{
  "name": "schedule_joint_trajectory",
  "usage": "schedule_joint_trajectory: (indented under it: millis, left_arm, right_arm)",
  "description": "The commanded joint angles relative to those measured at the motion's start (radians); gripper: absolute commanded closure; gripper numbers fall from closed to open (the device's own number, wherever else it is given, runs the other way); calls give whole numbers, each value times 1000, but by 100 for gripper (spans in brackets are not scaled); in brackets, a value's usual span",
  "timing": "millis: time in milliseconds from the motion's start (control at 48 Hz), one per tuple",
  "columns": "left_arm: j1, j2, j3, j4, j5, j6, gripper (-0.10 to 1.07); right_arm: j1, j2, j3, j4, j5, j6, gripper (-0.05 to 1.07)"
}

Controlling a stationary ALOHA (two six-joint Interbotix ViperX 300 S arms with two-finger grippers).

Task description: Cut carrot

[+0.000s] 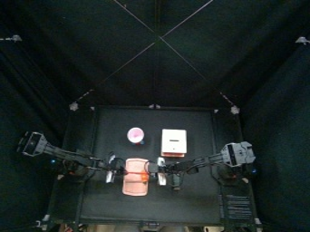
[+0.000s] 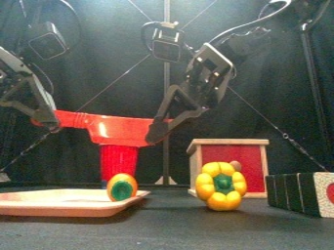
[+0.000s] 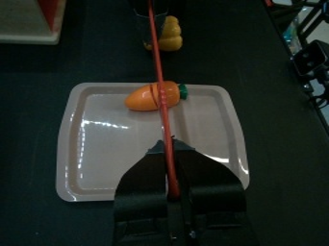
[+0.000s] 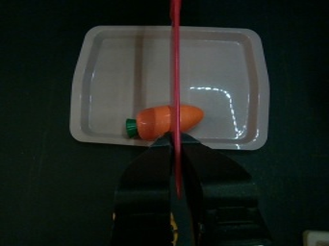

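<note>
The carrot [image 3: 154, 94], a stubby orange piece with a green end, lies on the salmon-pink board [image 3: 90, 144]. It also shows in the right wrist view [image 4: 167, 118] and end-on in the front view [image 2: 121, 186]. A red toy knife [image 2: 111, 132] hangs level over it, its blade down, edge well above the carrot's top. It does not touch the carrot. My left gripper [image 2: 50, 119] is shut on one end of the knife and my right gripper [image 2: 159, 129] on the other. In each wrist view the knife [image 3: 160, 58] [image 4: 174, 58] runs edge-on from the shut jaws across the carrot.
A yellow toy pepper [image 2: 220, 186] stands right of the board, with a wooden box with a red face [image 2: 229, 161] behind it and a black box [image 2: 307, 191] at the far right. A round pink-and-white object [image 1: 136, 136] lies behind the board [image 1: 137, 186].
</note>
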Motion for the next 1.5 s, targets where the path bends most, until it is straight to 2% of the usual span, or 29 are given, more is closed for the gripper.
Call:
schedule_joint_trajectory:
  millis: [0, 250, 1479]
  left_arm:
    - [-9, 23, -18, 0, -8, 2, 70]
    - [-12, 60, -26, 0, -6, 2, 70]
    - [-31, 114, -17, -3, 3, -2, 70]
  right_arm:
    - [-3, -11, -15, 0, 5, -3, 82]
    - [-6, 5, -15, 0, 15, -3, 82]
    - [0, 55, -40, -11, 67, -11, 82]
